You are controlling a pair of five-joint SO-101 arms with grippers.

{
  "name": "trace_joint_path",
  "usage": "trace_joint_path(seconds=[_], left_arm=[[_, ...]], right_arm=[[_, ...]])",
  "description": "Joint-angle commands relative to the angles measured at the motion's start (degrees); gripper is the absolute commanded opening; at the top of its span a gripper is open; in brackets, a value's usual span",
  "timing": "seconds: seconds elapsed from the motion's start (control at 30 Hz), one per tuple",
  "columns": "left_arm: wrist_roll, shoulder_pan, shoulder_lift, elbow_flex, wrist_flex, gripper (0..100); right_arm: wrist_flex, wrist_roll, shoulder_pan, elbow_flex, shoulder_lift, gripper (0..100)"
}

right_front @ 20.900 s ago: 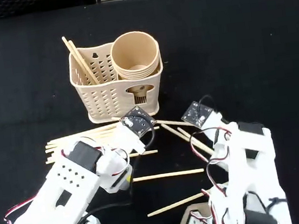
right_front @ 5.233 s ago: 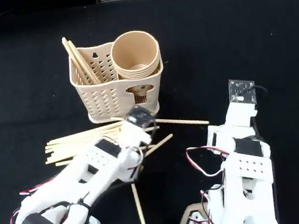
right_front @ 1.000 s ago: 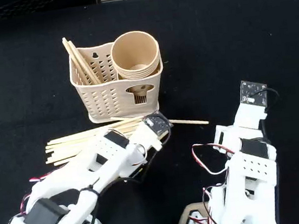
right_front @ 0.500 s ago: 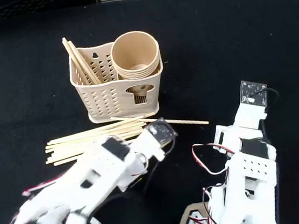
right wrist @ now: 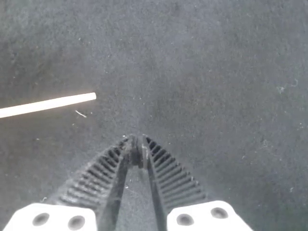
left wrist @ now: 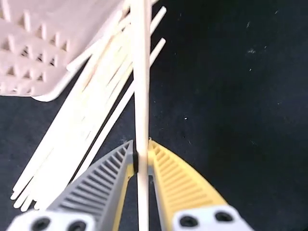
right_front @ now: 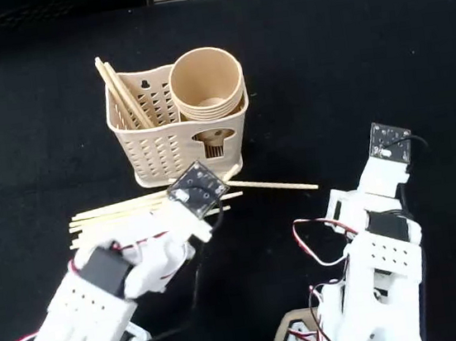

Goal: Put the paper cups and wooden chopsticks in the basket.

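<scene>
I see my left gripper (left wrist: 140, 161) pinched tight on one wooden chopstick (left wrist: 141, 72), just on the near side of the basket (right_front: 162, 145), which holds the stacked paper cups (right_front: 206, 82). Loose chopsticks (right_front: 109, 218) lie on the black table (right_front: 363, 54) beside it. My right gripper (right wrist: 137, 147) sits closed on nothing, well to the right.

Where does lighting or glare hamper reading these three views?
High view: even light, basket and paper cups stand out against black cloth. Left wrist view: glare whitens the gripped chopstick and basket wall. Right wrist view: dimmer, the right gripper dark on the cloth.
</scene>
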Motion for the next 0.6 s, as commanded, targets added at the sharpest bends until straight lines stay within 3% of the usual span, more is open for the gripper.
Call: trace_joint_path(seconds=[0.0,0.17,0.33,0.47,0.57], left_arm=[[0.26,0.04,-6.42,-1.36,2.11,4],[0.26,1.80,-15.12,-3.47,2.46,4],[0.70,-1.27,-21.27,-12.70,0.70,4],[1.67,-10.95,-23.56,-14.46,-15.21,4],[8.79,-16.92,-23.03,-11.47,-30.59,4]], right_arm=[[-1.67,-0.53,0.97,-2.42,-1.10,1.5],[-1.67,-0.18,0.88,-2.33,-1.10,1.5],[-1.67,-0.09,0.62,-2.33,-1.10,1.5],[-1.67,-0.09,0.44,-2.42,-1.10,1.5],[-2.55,-0.09,0.44,-2.07,-1.01,1.5]])
